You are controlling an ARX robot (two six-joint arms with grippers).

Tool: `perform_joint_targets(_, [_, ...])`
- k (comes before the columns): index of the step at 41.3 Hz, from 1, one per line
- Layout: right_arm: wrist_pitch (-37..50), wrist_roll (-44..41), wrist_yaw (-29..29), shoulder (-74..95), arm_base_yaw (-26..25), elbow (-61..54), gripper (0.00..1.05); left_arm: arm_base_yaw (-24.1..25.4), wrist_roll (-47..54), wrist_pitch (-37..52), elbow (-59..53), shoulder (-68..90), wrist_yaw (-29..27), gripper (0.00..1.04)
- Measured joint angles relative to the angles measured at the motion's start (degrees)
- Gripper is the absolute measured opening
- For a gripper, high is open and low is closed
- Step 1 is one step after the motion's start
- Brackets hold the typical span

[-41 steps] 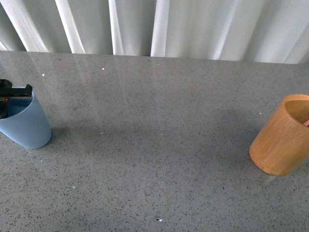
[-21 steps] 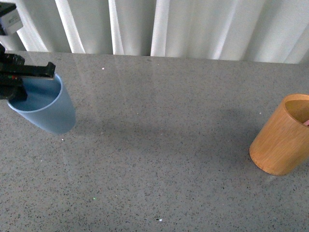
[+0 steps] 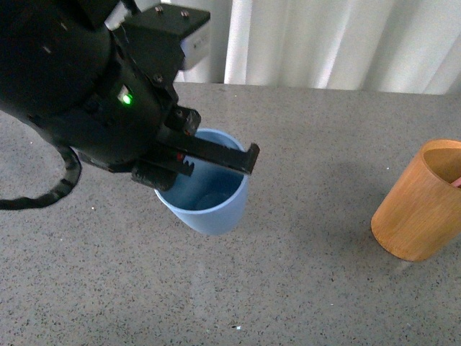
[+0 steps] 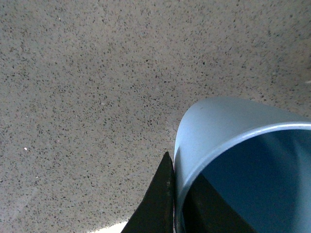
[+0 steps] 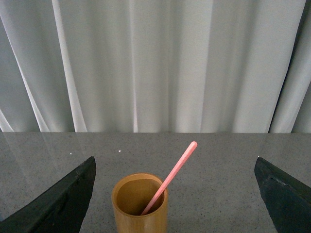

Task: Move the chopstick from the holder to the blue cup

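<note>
Front view: the grey speckled table (image 3: 324,288) runs back to a white curtain (image 3: 324,43) along its far edge; the stretch between the cup and the holder lies bare; the black left arm (image 3: 65,86) fills the upper left; the orange-brown holder (image 3: 418,205) stands near the right border, partly cut off by it, well apart from the blue cup (image 3: 209,205); the cup is tilted, mouth up and toward the camera; I cannot tell whether its base touches the table. The left gripper (image 3: 216,158) is pinched on the cup's rim, one finger inside the wall and one outside, as the left wrist view confirms. Right wrist view: the right gripper (image 5: 175,162) is spread wide and holds nothing; the chopstick (image 5: 170,177) leans inside the holder, tip above the rim.
</note>
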Motion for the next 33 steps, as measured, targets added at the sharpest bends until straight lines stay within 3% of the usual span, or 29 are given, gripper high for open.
perform_joint_targets(22, [0.0,0.0,0.0,0.0,0.0,0.0,0.95,0.48,-0.22,3.1,2.19,9.81,-2.89,0.04])
perform_joint_targets(33, [0.0,0.0,0.0,0.0,0.0,0.0,0.95,1.44,-0.24,2.47,2.21,9.16,-2.25,0.38])
